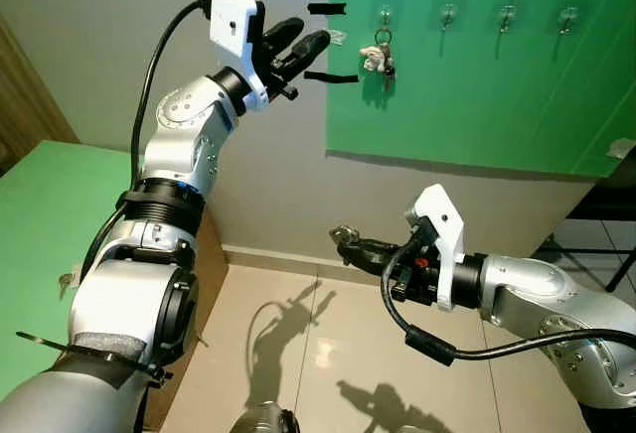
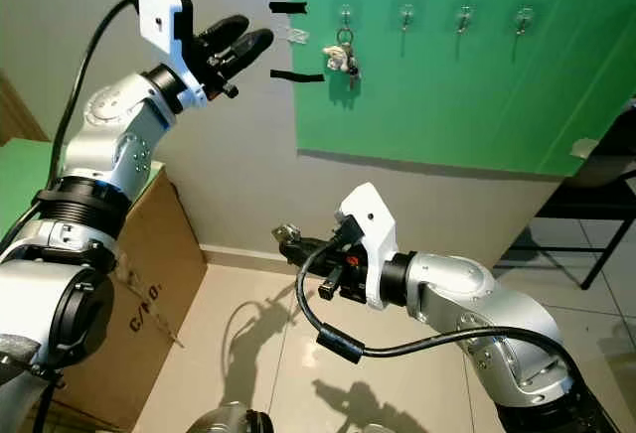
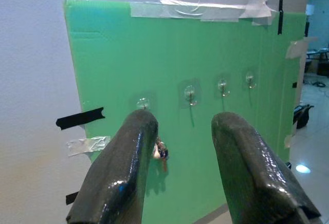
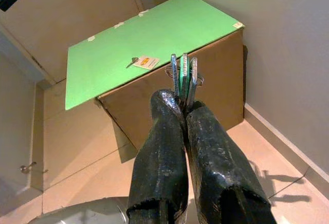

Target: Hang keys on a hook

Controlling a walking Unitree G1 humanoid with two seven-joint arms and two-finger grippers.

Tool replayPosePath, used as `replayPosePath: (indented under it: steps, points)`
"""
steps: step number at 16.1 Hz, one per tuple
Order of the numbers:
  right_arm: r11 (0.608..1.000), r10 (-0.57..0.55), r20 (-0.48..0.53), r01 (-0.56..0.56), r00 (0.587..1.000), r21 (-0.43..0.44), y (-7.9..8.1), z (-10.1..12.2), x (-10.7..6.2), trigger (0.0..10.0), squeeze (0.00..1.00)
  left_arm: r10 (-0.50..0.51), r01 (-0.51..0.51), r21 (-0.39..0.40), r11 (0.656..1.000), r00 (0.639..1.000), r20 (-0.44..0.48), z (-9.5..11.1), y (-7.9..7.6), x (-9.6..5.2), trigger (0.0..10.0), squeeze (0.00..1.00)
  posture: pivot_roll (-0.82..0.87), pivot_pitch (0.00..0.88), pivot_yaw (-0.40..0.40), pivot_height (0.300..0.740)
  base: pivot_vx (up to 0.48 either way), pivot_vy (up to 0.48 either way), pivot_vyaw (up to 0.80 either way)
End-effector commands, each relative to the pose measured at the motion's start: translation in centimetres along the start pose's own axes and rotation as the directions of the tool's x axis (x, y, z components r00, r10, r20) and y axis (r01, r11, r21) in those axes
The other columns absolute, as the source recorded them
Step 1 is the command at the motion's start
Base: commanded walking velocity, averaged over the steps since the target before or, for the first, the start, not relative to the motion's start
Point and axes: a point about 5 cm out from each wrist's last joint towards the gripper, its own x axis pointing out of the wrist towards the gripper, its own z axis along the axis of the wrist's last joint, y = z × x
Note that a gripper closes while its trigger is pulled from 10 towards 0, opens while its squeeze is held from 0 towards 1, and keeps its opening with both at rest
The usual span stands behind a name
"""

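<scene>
On green board (image 1: 477,85), 4 hooks, keys (image 1: 378,56) hanging, cardboard box (image 2: 149,304) below

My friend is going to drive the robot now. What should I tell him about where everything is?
Left claw: open, raised near the green board, holding nothing.
Right claw: shut on a bunch of keys, held low in front of the wall, below the board.
Hooks: one bunch with a keyring already hangs on the leftmost hook. The other three hooks are bare.
On the green-topped box: one more key with a tag lies there.
Done: one bunch hung. Left: lift the right claw's keys to a bare hook, then probably fetch the tagged key.
</scene>
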Motion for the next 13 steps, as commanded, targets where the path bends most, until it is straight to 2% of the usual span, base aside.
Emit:
replayPosePath:
  steps: [1, 5, 9, 11, 13]
  points:
    - [1.0, 0.007, 0.01, -0.007, 1.0, -0.005, 0.0, 0.1, -0.2, 0.0, 0.0, 0.013, -0.013, 0.011, 1.0, 1.0, 0.003, 0.2, 0.1, 0.2, 10.0, 0.0, -0.24, 0.018, 0.043, 0.722, 0.0, 0.0, 0.0]
    - [1.0, -0.013, 0.037, 0.012, 0.999, 0.008, -0.3, 0.5, -0.2, 0.0, 0.0, -0.081, 0.077, -0.059, 0.995, 0.994, -0.073, -1.6, -0.7, -0.4, 10.0, 0.0, -0.24, 0.025, 0.042, 0.722, 0.0, 0.0, 0.0]
    - [0.993, -0.109, 0.125, 0.102, 0.986, 0.06, -1.9, 1.7, -0.6, 0.0, 0.0, -0.155, 0.138, -0.127, 0.982, 0.978, -0.137, -3.5, -0.9, -1.8, 10.0, 0.0, -0.24, 0.027, 0.043, 0.722, 0.0, 0.0, 0.0]
    - [0.983, -0.18, 0.158, 0.171, 0.971, 0.073, -2.9, 2.1, -0.8, 0.0, 0.0, -0.277, 0.248, -0.187, 0.951, 0.95, -0.146, -3.9, -1.7, -2.7, 10.0, 0.0, -0.24, 0.027, 0.043, 0.722, 0.0, 0.0, 0.0]
    - [0.98, -0.184, 0.189, 0.167, 0.964, 0.104, -2.9, 2.4, -0.7, 0.0, 0.0, -0.382, 0.339, -0.258, 0.905, 0.914, -0.137, -4.3, -2.8, -3.4, 10.0, 0.0, -0.24, 0.027, 0.042, 0.722, 0.0, 0.0, 0.0]
